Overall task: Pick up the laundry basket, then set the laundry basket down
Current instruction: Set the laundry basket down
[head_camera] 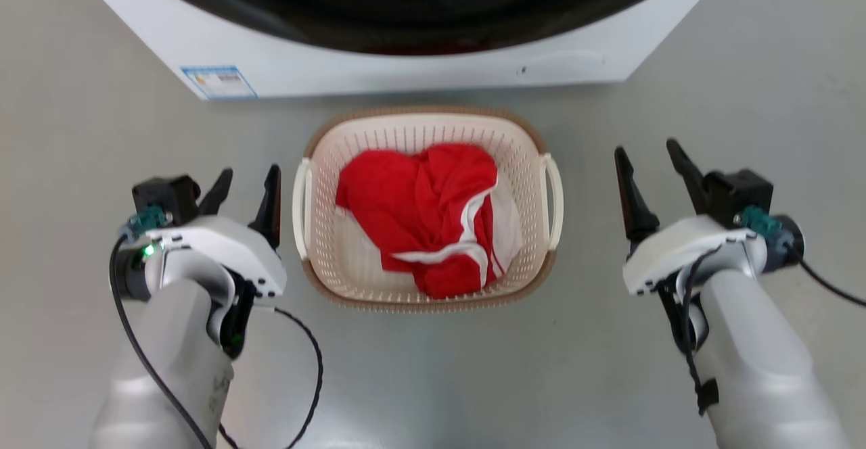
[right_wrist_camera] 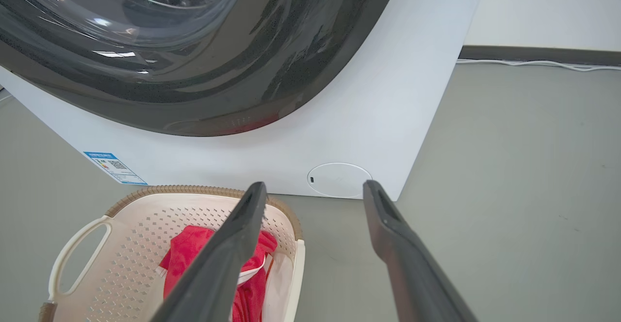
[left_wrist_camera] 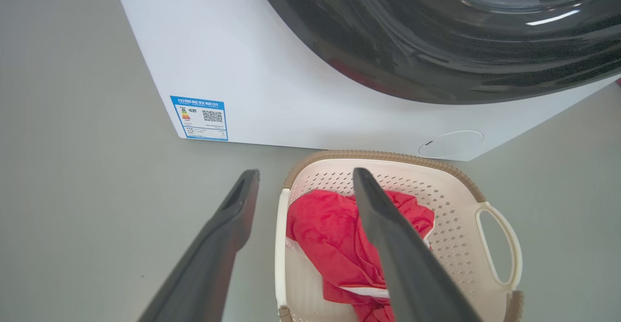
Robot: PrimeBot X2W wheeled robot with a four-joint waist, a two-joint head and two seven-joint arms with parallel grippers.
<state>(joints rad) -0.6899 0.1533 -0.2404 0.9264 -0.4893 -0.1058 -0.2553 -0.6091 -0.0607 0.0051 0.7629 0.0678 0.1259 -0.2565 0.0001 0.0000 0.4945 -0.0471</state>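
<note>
The cream laundry basket point(head_camera: 325, 246) with its brown rim stands on the grey floor in the middle of the head view, red and white clothing point(head_camera: 426, 212) lying inside it. White loop handles sit on its left side point(head_camera: 301, 209) and right side point(head_camera: 553, 199). My left gripper point(head_camera: 247, 182) is open just left of the left handle, holding nothing. My right gripper point(head_camera: 646, 158) is open a short way right of the right handle, holding nothing. The left wrist view shows the basket point(left_wrist_camera: 456, 205) behind my left gripper point(left_wrist_camera: 305, 179). The right wrist view shows the basket point(right_wrist_camera: 121, 244) left of my right gripper point(right_wrist_camera: 315, 191).
A big white washing machine point(head_camera: 406, 63) with a dark round door stands right behind the basket, a blue label point(head_camera: 218, 82) on its lower left corner. Bare grey floor point(head_camera: 473, 381) lies on both sides and in front. A wall and a cable point(right_wrist_camera: 533, 62) run behind at right.
</note>
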